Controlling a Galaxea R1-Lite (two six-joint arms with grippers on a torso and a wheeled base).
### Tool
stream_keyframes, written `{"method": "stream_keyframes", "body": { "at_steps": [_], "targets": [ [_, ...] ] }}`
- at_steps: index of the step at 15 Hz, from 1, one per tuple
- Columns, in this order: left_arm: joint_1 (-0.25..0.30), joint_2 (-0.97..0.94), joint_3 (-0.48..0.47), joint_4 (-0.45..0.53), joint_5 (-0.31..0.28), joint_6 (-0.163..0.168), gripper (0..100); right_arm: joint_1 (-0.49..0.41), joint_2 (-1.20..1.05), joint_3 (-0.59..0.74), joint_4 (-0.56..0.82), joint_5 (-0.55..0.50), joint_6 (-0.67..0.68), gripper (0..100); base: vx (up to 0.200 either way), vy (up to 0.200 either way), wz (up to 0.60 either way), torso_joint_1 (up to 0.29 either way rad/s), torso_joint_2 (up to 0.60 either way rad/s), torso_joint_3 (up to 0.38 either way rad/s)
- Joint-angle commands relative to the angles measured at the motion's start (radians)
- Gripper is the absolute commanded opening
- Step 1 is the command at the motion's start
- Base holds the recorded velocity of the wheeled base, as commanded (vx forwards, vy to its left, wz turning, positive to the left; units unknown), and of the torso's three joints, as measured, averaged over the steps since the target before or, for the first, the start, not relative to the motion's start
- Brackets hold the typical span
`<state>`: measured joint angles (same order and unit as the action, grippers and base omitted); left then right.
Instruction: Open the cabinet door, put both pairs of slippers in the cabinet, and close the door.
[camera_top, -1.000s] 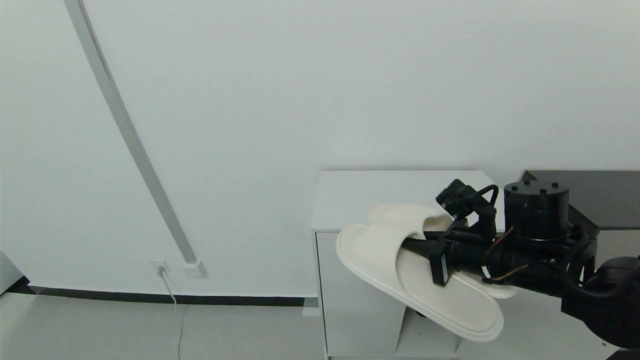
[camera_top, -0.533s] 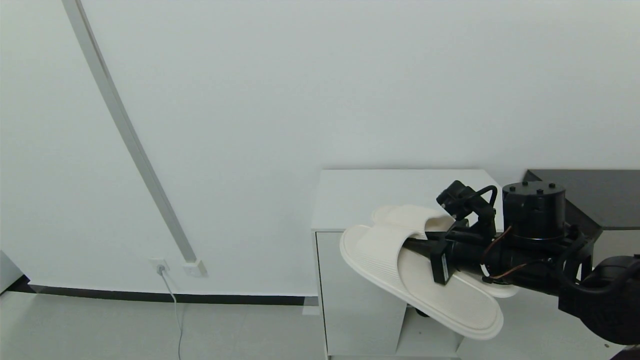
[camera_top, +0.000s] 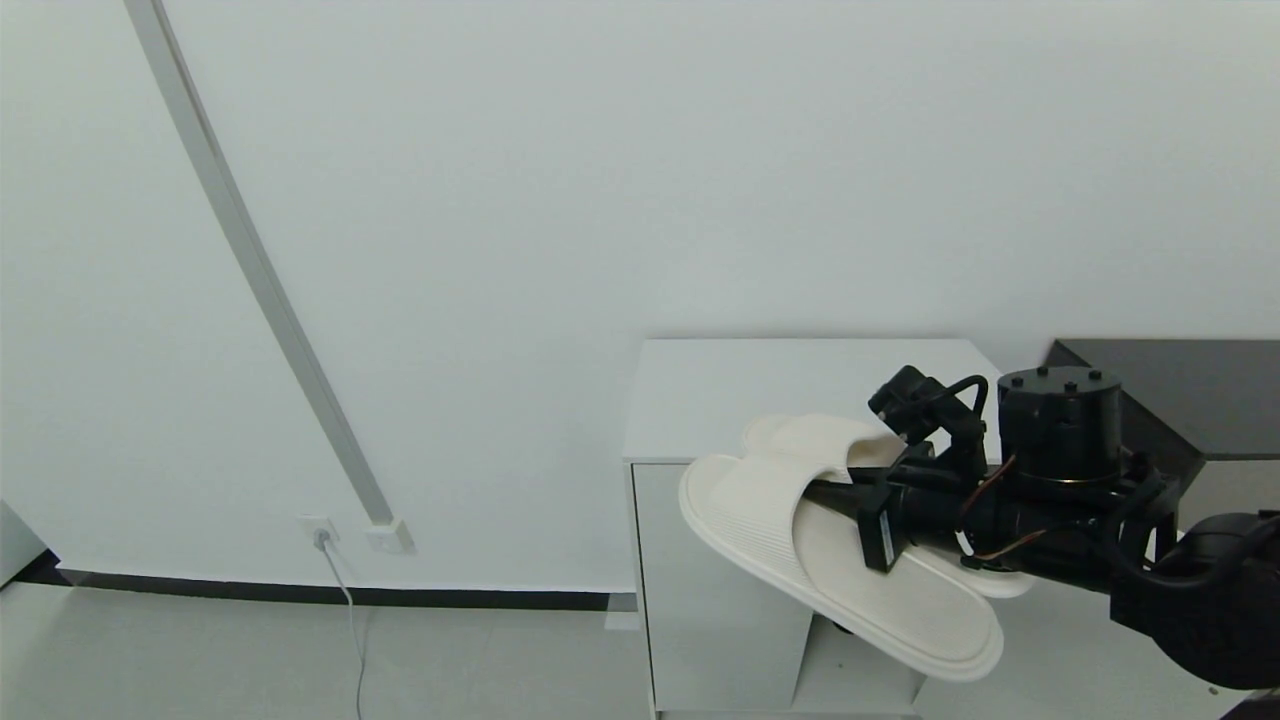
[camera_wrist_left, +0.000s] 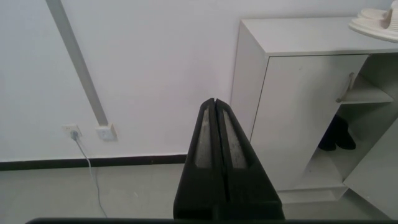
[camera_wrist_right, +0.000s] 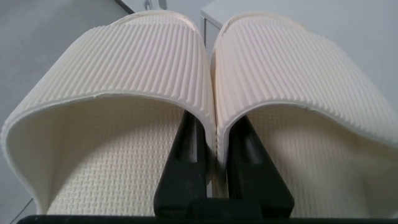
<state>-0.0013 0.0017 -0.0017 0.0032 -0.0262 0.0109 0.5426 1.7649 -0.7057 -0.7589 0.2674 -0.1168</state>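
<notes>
A pair of cream ribbed slippers (camera_top: 760, 510) hangs in front of the white cabinet (camera_top: 720, 400), near its top edge. My right gripper (camera_top: 815, 490) is shut on the slippers' straps. In the right wrist view its black fingers (camera_wrist_right: 186, 162) pinch the two adjoining strap sides of the slippers (camera_wrist_right: 143, 68). My left gripper (camera_wrist_left: 215, 109) is shut on nothing and stands some way left of the cabinet (camera_wrist_left: 298, 124). One cabinet door with a handle (camera_wrist_left: 346, 87) is closed. The compartment beside it stands open, showing a shelf and dark shoes (camera_wrist_left: 337, 134).
A black surface (camera_top: 1180, 380) adjoins the cabinet on the right. A wall socket with a cable (camera_top: 322, 535) and a slanted grey strip (camera_top: 250, 250) mark the wall to the left. Bare floor lies left of the cabinet.
The right gripper and the slippers have shifted only very slightly. Nothing was let go or taken hold of.
</notes>
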Motion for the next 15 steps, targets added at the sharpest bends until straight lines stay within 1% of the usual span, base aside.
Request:
{"method": "stream_keyframes", "body": {
  "at_steps": [1, 5, 15],
  "targets": [
    [0.0, 0.001, 0.0, 0.0, 0.0, 0.0, 0, 0.0, 0.005, 0.0, 0.0, 0.001, 0.0, 0, 0.0, 0.0, 0.0, 0.0, 0.0, 0.0],
    [0.001, 0.0, 0.0, 0.0, 0.0, 0.0, 0, 0.0, 0.007, 0.0, 0.0, 0.001, -0.001, 0, 0.0, 0.0, 0.0, 0.0, 0.0, 0.0],
    [0.0, 0.001, 0.0, 0.0, 0.0, 0.0, 0, 0.002, 0.005, 0.002, 0.0, 0.001, -0.001, 0, 0.0, -0.2, 0.0, 0.003, 0.0, 0.0]
  ]
}}
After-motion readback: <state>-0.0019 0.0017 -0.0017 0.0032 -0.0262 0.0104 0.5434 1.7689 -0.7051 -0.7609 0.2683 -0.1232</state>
